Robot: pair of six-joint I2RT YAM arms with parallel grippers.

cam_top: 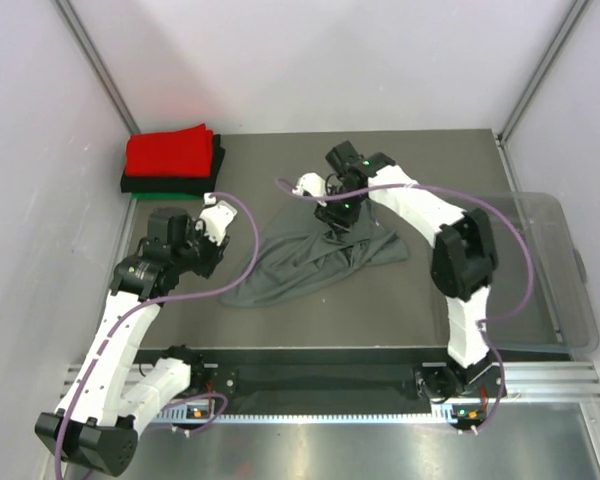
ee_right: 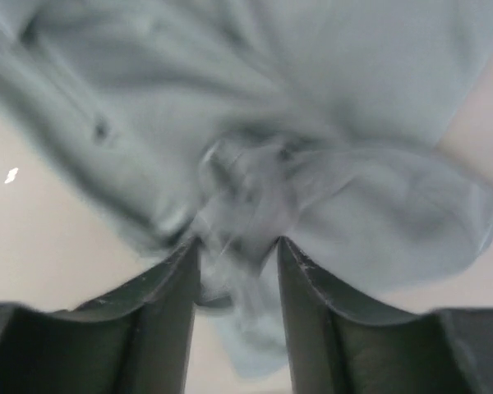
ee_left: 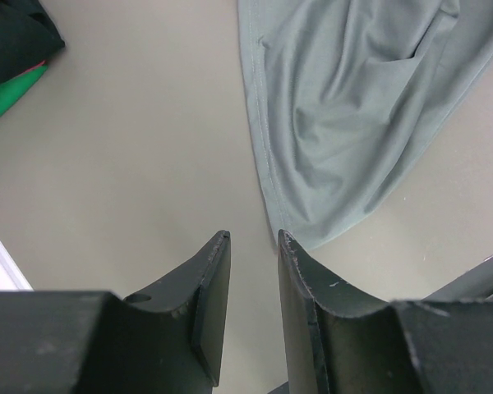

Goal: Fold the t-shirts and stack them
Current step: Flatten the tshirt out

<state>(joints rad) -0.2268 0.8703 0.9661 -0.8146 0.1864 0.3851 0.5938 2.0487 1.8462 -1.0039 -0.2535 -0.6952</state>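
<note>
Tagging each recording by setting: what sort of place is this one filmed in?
Probably a lab data-collection cell, not a home: plain white panel walls enclose a grey table, the left arm and right arm are bolted to an aluminium rail, and a dark grey t-shirt serves as the workpiece.

table [cam_top: 460, 160] carries crumpled dark grey t-shirt [cam_top: 310, 268], folded shirt stack [cam_top: 170, 155], clear bin [cam_top: 555, 280].

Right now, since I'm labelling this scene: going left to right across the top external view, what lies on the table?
stack of folded t-shirts, red on top → dark grey t-shirt → clear plastic bin
</note>
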